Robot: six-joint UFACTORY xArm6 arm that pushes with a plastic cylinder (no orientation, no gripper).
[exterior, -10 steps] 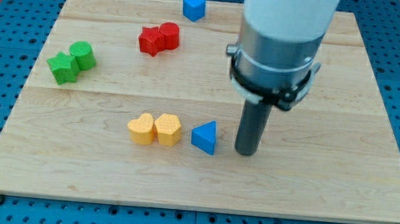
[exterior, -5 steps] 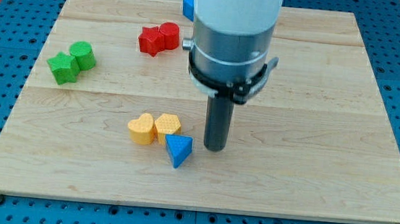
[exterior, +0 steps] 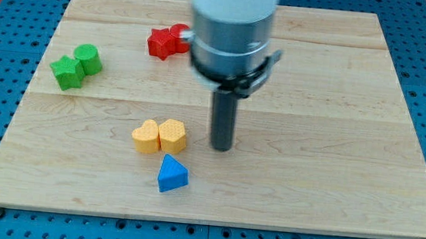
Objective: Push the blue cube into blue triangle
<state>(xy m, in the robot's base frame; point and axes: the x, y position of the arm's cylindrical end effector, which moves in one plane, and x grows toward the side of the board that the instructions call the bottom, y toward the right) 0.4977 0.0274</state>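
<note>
The blue triangle [exterior: 172,175] lies near the view's bottom, just below the two yellow blocks [exterior: 159,136]. My tip [exterior: 220,147] rests on the board to the right of the yellow blocks and up and to the right of the blue triangle, not touching either. The blue cube is hidden behind the arm's body at the view's top.
Two red blocks [exterior: 166,40] sit together at the top, partly behind the arm. Two green blocks [exterior: 75,66] sit together at the left. The wooden board [exterior: 350,147] lies on a blue pegboard surface.
My tip has moved to the left. The blue triangle has been pushed left and down, ending below the yellow blocks, which shifted slightly left. The arm now hides the blue cube.
</note>
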